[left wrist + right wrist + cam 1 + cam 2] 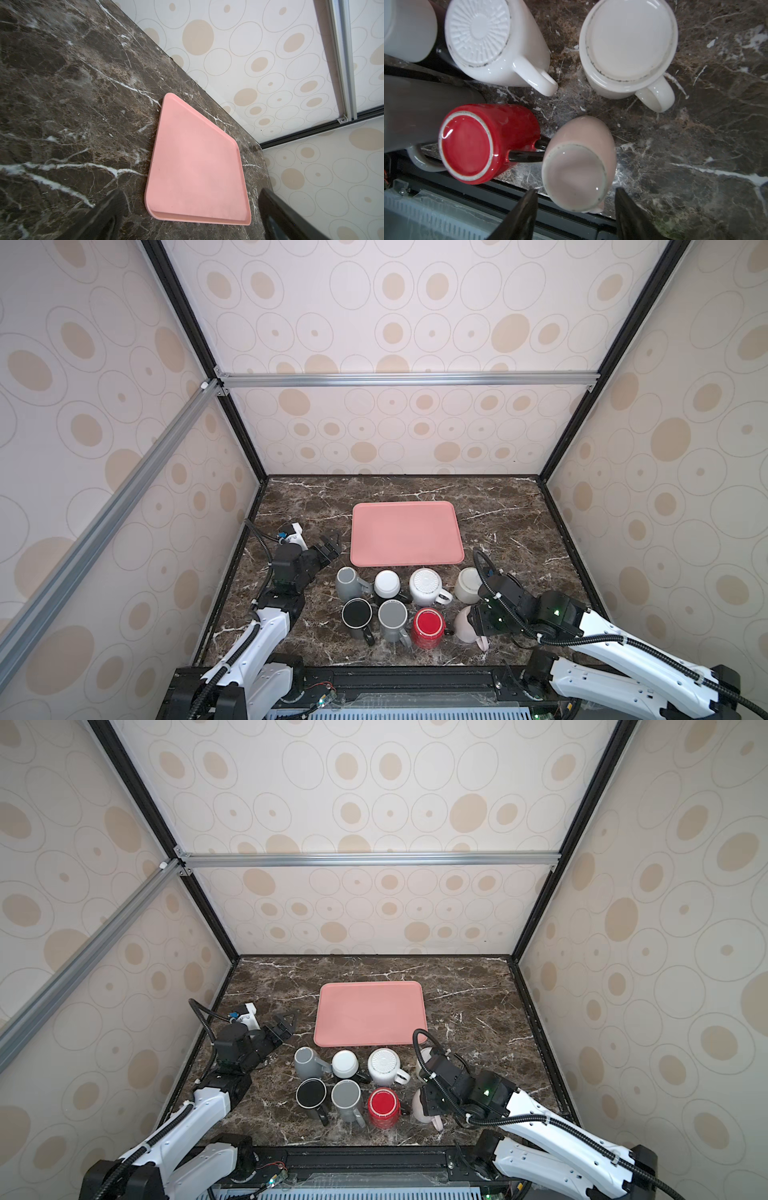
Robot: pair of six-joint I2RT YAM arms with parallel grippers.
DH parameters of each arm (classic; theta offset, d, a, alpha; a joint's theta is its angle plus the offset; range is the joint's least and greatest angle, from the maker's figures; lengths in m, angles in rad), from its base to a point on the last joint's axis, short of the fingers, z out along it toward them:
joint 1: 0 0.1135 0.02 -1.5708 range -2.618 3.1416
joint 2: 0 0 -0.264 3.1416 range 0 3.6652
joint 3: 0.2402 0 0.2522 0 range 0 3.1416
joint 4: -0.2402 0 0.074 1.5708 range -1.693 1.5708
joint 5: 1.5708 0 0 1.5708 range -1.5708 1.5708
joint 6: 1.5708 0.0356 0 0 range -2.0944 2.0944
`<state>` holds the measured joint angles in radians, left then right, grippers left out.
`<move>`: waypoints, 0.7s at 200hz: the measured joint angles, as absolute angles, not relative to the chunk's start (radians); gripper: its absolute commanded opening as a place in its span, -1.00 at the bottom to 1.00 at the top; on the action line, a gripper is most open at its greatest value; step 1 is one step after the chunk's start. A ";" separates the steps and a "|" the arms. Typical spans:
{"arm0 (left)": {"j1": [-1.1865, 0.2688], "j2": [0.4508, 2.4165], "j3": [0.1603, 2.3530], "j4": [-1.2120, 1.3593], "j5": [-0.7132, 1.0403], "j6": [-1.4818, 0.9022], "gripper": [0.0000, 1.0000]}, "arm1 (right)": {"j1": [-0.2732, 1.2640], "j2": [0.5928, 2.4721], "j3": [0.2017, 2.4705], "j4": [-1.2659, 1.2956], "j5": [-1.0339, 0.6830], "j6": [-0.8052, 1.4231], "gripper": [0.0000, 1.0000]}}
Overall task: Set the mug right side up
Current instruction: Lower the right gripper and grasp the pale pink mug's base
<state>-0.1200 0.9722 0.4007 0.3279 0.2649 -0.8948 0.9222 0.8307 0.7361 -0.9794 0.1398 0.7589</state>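
**Pink mug** (461,624) (574,176): sitting base-up on the marble table (519,522), at about 5 o'clock from the table's middle in both top views. Its handle is pointing toward 5 o'clock.

**Neighbours:** a red mug (428,624) is standing base-up just beside it at 9 o'clock. A cream mug (466,583) is standing at 12 o'clock and a ribbed white mug (424,585) at 10 o'clock, both also inverted.

**Right gripper** (476,622) (575,189): hanging directly over the pink mug with its jaws spread wider than the upturned base, one finger on each side. In the wrist view the fingers appear to be standing clear of the mug wall, though contact is hard to rule out.

**Left gripper** (330,543) (190,192): hovering with jaws fully apart and holding nothing, at 9 o'clock of the pink tray (405,531).

**Pink tray:** lying flat at 12 o'clock of the mug rows.
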 measured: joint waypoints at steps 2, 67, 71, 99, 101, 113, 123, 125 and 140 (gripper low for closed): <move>-0.120 0.972 0.401 0.328 0.265 -0.895 0.99 | 0.923 0.832 0.736 -0.982 0.140 0.758 0.35; -0.120 0.973 0.401 0.327 0.265 -0.897 0.99 | 0.949 0.926 0.674 -0.942 0.128 0.764 0.27; -0.120 0.973 0.401 0.327 0.265 -0.897 0.99 | 0.949 0.930 0.674 -0.934 0.126 0.762 0.27; -0.120 0.973 0.401 0.326 0.265 -0.897 0.99 | 0.950 0.952 0.674 -0.875 0.104 0.739 0.25; -0.120 0.973 0.401 0.326 0.265 -0.896 0.99 | 0.950 0.954 0.675 -0.873 0.104 0.738 0.25; -0.120 0.973 0.401 0.326 0.265 -0.897 0.99 | 0.952 0.970 0.676 -0.866 0.105 0.735 0.19; -0.120 0.973 0.401 0.326 0.265 -0.897 0.99 | 0.953 0.985 0.678 -0.868 0.106 0.735 0.13; -0.120 0.972 0.401 0.326 0.265 -0.896 0.99 | 0.954 0.987 0.678 -0.869 0.106 0.735 0.12; -0.120 0.972 0.401 0.325 0.265 -0.897 0.99 | 0.956 1.003 0.678 -0.876 0.109 0.735 0.02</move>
<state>-0.1200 0.9722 0.4007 0.3252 0.2646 -0.8967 0.9558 1.0035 0.6777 -0.8757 0.1089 0.7349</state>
